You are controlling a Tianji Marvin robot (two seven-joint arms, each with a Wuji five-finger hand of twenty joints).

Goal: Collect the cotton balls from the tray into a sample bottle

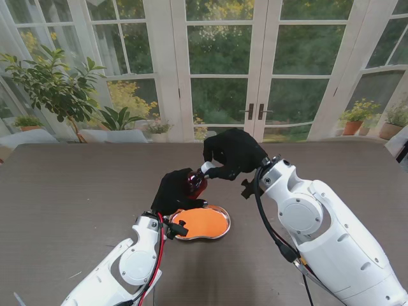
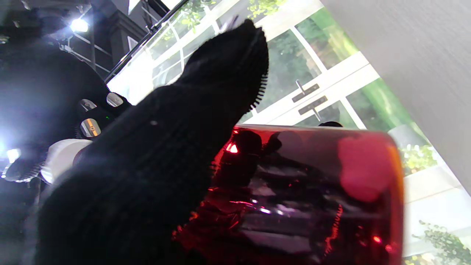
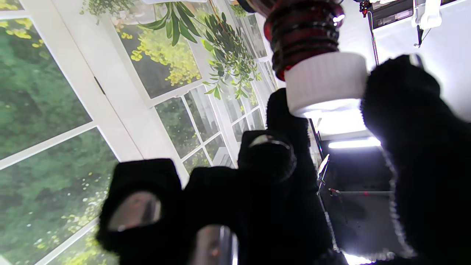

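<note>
Over a dark brown table (image 1: 64,191), two black-gloved hands meet at a red sample bottle (image 1: 196,185); the left hand (image 1: 175,190) wraps the bottle's body and holds it tilted, neck toward two o'clock, just off the far edge of a metal tray (image 1: 223,228); the tray's orange liner (image 1: 203,221) fills its floor, and no cotton ball can be made out on it at this size.

The right hand (image 1: 233,153) comes in from two o'clock of the bottle, thumb and forefinger pinching the white screw cap (image 1: 207,168) at the bottle's mouth; its other fingers curl loosely; in the right wrist view the ribbed cap (image 3: 325,82) sits at the end of the bottle's threaded red neck (image 3: 301,33), with several turns of thread showing bare between cap and shoulder, a gloved fingertip (image 3: 401,95) pressed to one side of it.

The left wrist view shows translucent red glass (image 2: 312,191) across the lower right of the frame, a gloved finger (image 2: 220,92) laid across it and the white cap (image 2: 62,158) at its far end; behind, French doors (image 1: 255,76) and a potted plant (image 1: 54,86) at ten o'clock of the tray.
</note>
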